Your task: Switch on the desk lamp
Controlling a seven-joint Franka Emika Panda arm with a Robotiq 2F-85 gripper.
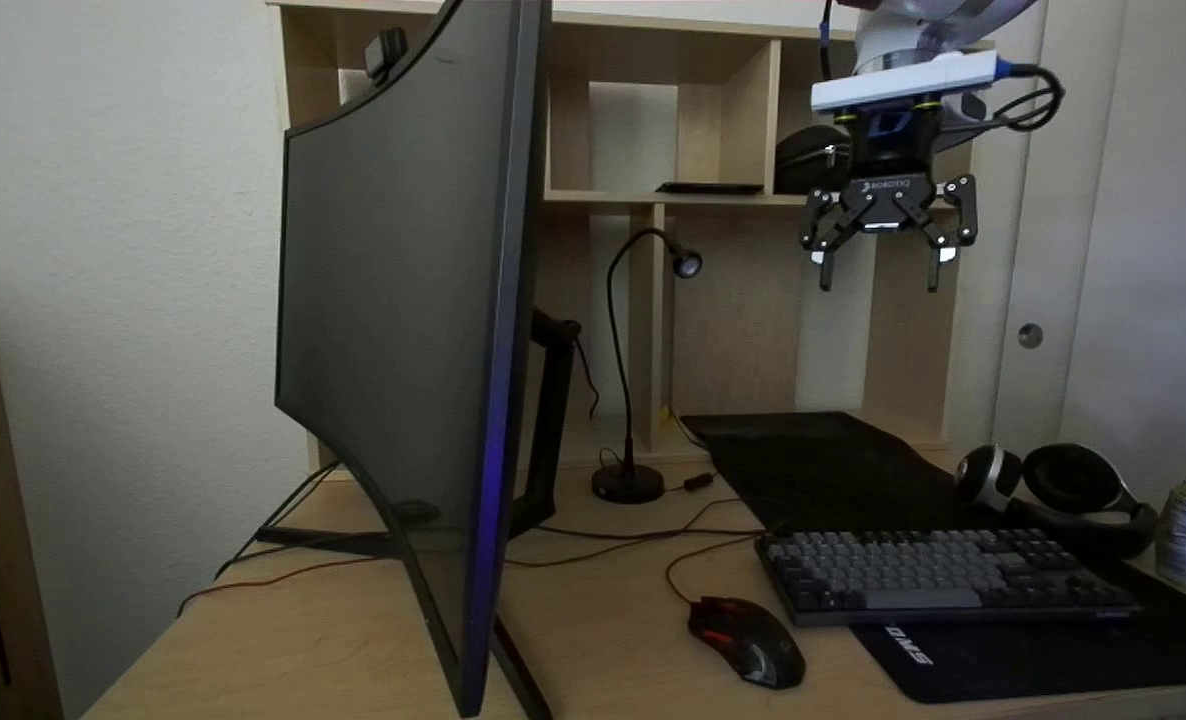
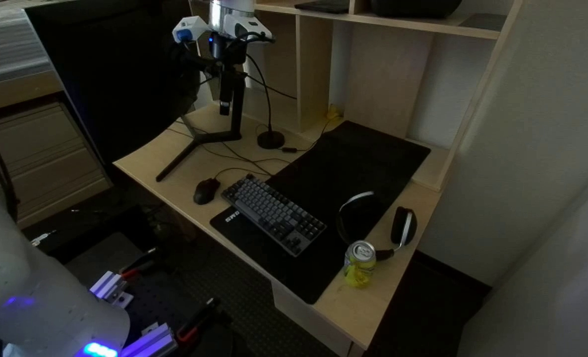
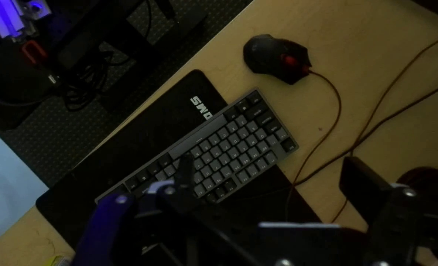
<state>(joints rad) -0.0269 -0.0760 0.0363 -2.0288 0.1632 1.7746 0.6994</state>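
Note:
The desk lamp (image 1: 617, 330) stands upright, with a round dark base (image 1: 628, 484), a thin curved stem and a small head (image 1: 687, 264) that shows no glow. In an exterior view its base (image 2: 270, 140) and stem show, but its head is hidden behind the arm. A small black piece (image 1: 699, 482) lies on a cord beside the base. My gripper (image 1: 879, 284) is open and empty, high above the desk, apart from the lamp. It points down over the keyboard in the wrist view (image 3: 269, 162). A dark round shape there, partly behind a finger, may be the base; I cannot tell.
A large curved monitor (image 1: 393, 270) stands beside the lamp. A wooden shelf (image 1: 723, 199) is behind. A keyboard (image 1: 923, 570) on a black mat (image 1: 803, 460), a mouse (image 1: 748, 640), headphones (image 1: 1073, 490), a can (image 2: 360, 263) and several cables are on the desk.

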